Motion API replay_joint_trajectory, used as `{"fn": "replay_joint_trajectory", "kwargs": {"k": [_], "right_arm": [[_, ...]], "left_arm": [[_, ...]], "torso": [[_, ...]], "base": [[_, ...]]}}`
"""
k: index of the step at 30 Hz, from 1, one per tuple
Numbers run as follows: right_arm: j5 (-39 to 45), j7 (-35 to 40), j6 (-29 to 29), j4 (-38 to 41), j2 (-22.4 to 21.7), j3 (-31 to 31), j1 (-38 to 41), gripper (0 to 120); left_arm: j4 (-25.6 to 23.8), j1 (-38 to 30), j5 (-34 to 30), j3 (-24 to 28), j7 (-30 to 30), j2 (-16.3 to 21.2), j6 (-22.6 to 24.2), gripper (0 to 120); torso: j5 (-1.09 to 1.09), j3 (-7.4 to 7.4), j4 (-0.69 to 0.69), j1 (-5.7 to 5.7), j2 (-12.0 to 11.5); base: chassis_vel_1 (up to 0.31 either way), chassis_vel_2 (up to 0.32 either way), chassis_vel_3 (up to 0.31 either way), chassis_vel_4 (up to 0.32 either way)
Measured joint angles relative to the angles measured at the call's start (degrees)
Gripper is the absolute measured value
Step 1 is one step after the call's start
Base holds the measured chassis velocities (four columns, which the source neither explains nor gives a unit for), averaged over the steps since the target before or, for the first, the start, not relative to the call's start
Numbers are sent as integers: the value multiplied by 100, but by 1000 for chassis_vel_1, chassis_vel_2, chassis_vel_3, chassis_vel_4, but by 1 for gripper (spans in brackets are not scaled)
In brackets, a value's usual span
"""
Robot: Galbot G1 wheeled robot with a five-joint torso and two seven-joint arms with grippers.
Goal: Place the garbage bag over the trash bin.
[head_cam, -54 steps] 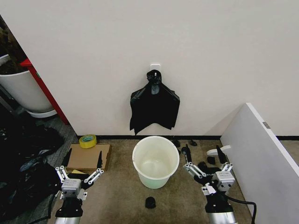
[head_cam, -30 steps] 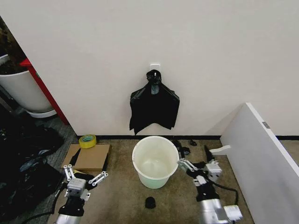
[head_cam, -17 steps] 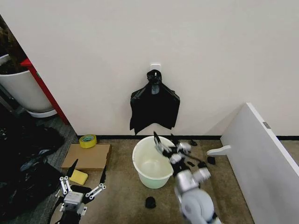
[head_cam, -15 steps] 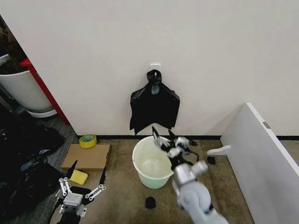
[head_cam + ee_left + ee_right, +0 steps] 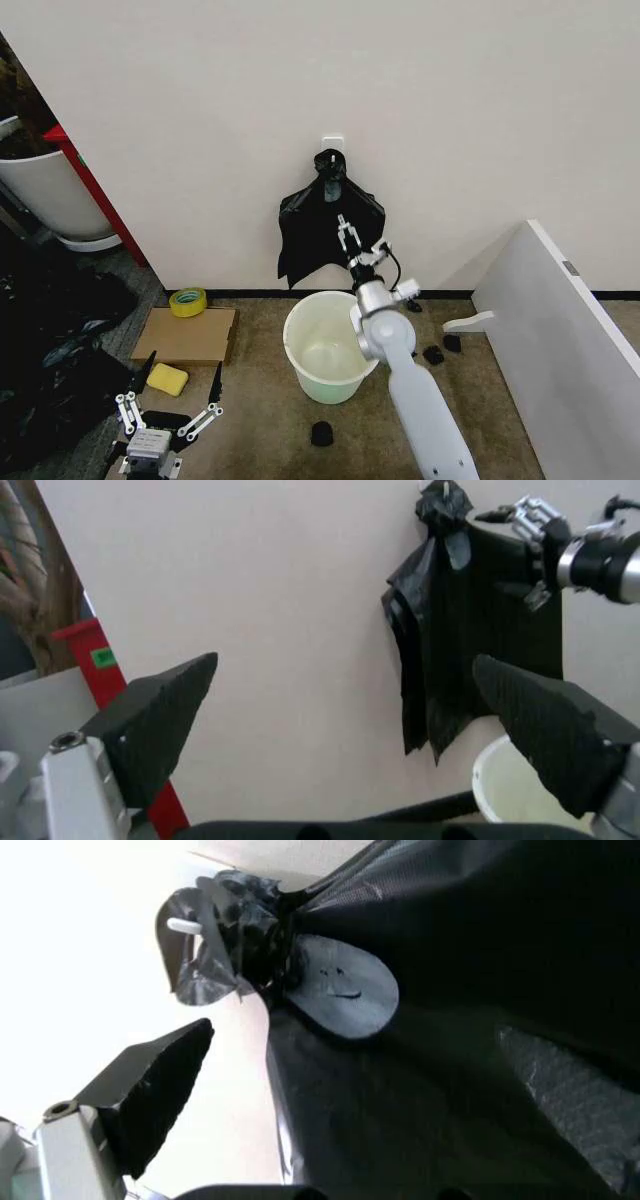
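Observation:
The trash bin point(image 5: 303, 368), round and cream-white, stands open on the carpet by the wall; its rim also edges into the left wrist view point(image 5: 492, 774). Above it a black bag point(image 5: 330, 232) knotted at its top hangs from a wall hook point(image 5: 184, 926). My right gripper point(image 5: 361, 238) is raised over the bin and stands open right at this hanging bag, below the knot point(image 5: 236, 945); the left wrist view shows it too point(image 5: 507, 555). My left gripper point(image 5: 168, 407) is open and empty, raised at the front left. The garbage bag itself is the hanging black one.
A flat cardboard box point(image 5: 190, 335), a yellow tape roll point(image 5: 187, 302) and a yellow sponge point(image 5: 166, 379) lie left of the bin. Crinkled black plastic point(image 5: 50, 340) is heaped far left. A white panel point(image 5: 560, 330) leans on the right. Small black scraps point(image 5: 321, 433) dot the carpet.
My right arm swung from above the bin's right side across to the hanging black bag. The left gripper drew back toward the view's bottom edge.

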Motion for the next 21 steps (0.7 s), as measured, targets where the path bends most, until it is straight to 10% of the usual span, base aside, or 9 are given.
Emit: {"fn": "replay_joint_trajectory", "kwargs": {"k": [12,21], "right_arm": [[-144,-513,-86,-855,43,66,645,100],[-376,-734,-147,-1073,59,27,774,71]], "left_arm": [[-294,-245,-336,-27,79,43,245,100],[-337,-280,-369,-7,79,12,267,100]], "torso": [[0,0,-1,0,0],[0,0,0,0,0]], "base": [[0,0,0,0],[0,0,0,0]]}}
